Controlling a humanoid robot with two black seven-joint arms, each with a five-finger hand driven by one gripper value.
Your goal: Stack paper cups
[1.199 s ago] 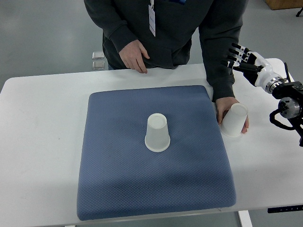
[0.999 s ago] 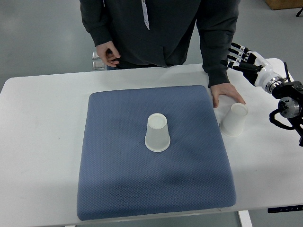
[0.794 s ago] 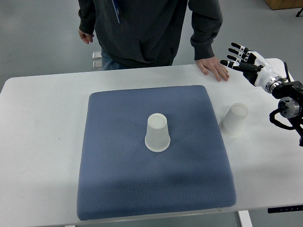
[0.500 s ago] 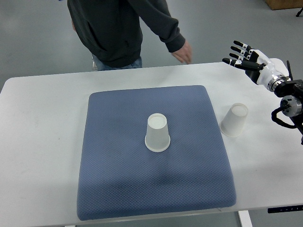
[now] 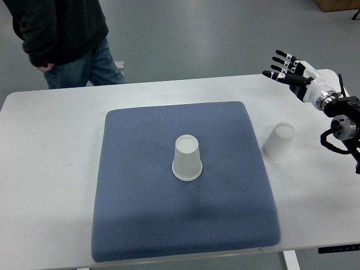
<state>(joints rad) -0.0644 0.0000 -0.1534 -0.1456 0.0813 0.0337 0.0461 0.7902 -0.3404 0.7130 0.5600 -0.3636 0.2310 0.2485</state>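
While we look from left to right, these are the things we see:
Person: a person (image 5: pixel 56 39) stands at the far left corner, away from the table (image 5: pixel 50 169), touching nothing.
Blue mat: the blue mat (image 5: pixel 140 225) lies flat in the middle of the table.
Cup on the mat: one paper cup (image 5: pixel 187 157) sits upside down near the middle of the mat, all alone.
Cup by the mat: the other paper cup (image 5: pixel 278 142) sits upside down on the bare table, just beside the right edge of the mat.
Right hand: our right hand (image 5: pixel 292 73) is up by the far right corner, fingers (image 5: pixel 279 61) spread wide and holding nothing, well apart from both cups.
Left hand: we cannot see it.
Done: we think nothing is stacked yet.
Left to do: we need to grab one cup and put it over the other.
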